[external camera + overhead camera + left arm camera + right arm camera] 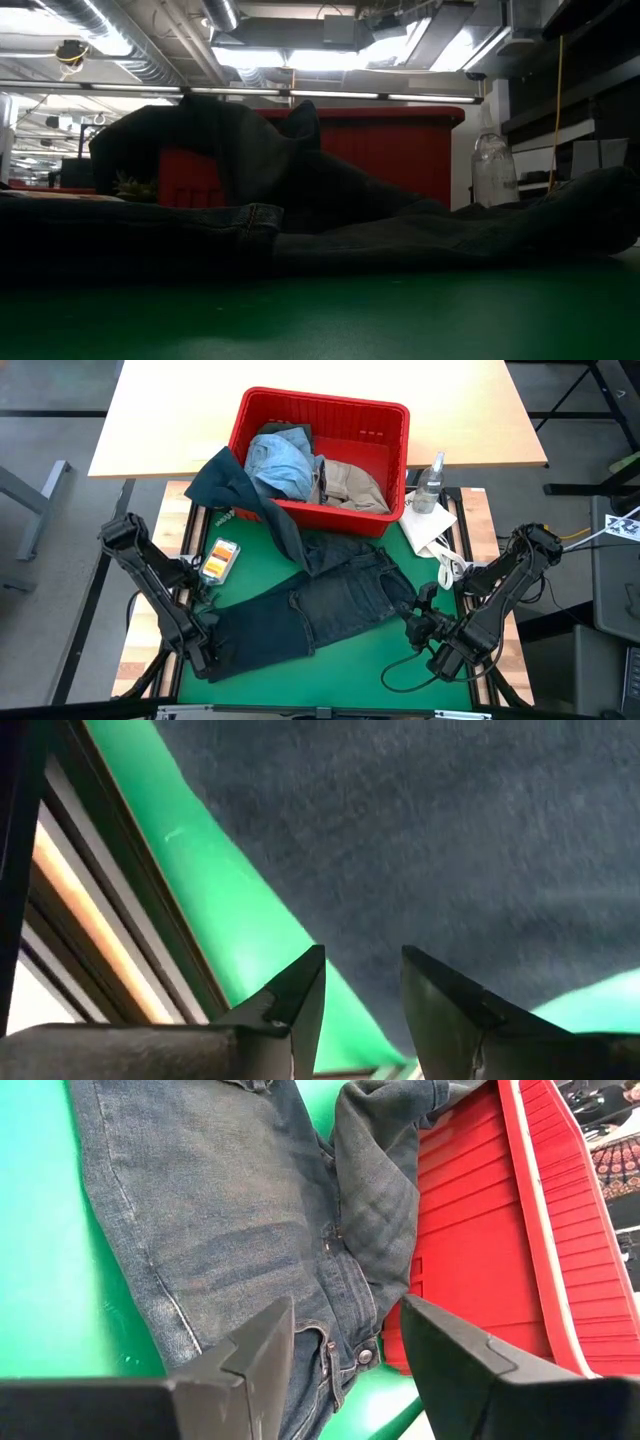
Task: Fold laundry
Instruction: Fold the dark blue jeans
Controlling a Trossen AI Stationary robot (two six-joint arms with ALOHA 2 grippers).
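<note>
Jeans: spread across the green tabletop — one leg draped into the red basket.
Left gripper: lower left, open at the hem.
Right gripper: lower right, open — empty.

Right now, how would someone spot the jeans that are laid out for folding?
Find the red basket at the far end of the table. The dark jeans lie spread flat on the green mat just in front of it. The other clothes sit piled inside the basket or drape over its rim.

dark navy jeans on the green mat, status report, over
Left pincer open over the jeans' leg end, right pincer open by the waistband. Dark navy jeans spread flat, one leg draped over the red plastic basket. Nothing held.
</note>
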